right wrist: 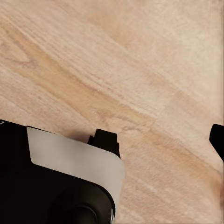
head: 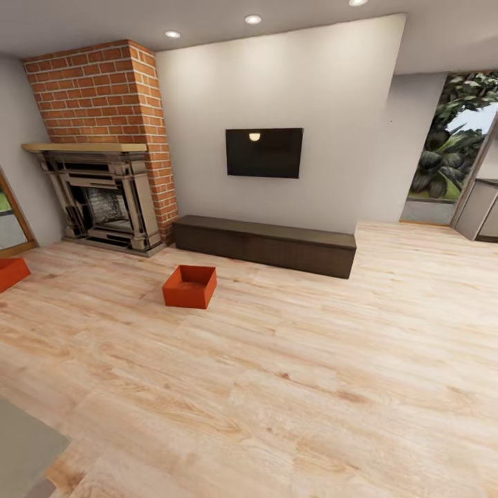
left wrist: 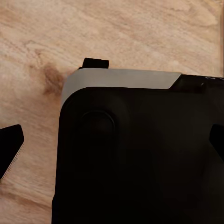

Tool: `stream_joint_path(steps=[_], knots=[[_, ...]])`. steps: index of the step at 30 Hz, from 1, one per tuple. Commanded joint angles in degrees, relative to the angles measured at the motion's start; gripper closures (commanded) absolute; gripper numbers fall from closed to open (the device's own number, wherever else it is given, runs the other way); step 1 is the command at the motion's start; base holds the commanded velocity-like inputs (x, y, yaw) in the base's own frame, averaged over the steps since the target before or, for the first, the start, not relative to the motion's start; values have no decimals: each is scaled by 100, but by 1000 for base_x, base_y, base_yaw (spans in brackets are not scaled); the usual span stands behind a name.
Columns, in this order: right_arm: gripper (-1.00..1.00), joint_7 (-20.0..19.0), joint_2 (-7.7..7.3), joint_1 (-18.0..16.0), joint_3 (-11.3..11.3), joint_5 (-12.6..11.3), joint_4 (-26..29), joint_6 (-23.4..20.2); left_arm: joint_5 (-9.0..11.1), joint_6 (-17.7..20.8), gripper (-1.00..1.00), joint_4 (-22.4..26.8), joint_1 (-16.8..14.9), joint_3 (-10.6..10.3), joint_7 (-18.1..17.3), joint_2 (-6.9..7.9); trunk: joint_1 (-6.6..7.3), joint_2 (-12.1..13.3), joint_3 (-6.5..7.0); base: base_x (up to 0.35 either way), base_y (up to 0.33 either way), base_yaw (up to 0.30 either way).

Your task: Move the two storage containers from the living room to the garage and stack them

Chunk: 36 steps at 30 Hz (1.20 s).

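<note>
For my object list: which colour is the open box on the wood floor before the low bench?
Orange-red open plastic box; the head view shows it best.

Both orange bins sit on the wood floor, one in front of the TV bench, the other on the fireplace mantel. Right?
Not quite. In the head view the second bin is on the wood floor at the left edge, not on the mantel. The first bin does sit before the bench.

At nine o'clock in the head view, the second orange bin (head: 12, 272) is cut off by the edge, as is the glass door (head: 10, 221) above it.
</note>
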<state>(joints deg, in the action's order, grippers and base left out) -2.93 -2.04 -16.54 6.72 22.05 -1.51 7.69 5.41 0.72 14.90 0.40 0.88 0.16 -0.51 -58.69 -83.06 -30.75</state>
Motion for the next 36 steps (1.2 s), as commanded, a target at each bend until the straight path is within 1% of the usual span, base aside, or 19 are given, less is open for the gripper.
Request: stream_joint_path(steps=[1, 36], knots=[[-100, -14, -2, -7, 49, 37, -16, 31, 57, 8, -100, 13, 4, 6, 2, -2, -4, -2, -4, 338, 0, 0], [-100, 3, -7, -7, 49, 37, -16, 31, 57, 8, -100, 13, 4, 9, 2, -1, -4, -2, -4, 338, 0, 4]])
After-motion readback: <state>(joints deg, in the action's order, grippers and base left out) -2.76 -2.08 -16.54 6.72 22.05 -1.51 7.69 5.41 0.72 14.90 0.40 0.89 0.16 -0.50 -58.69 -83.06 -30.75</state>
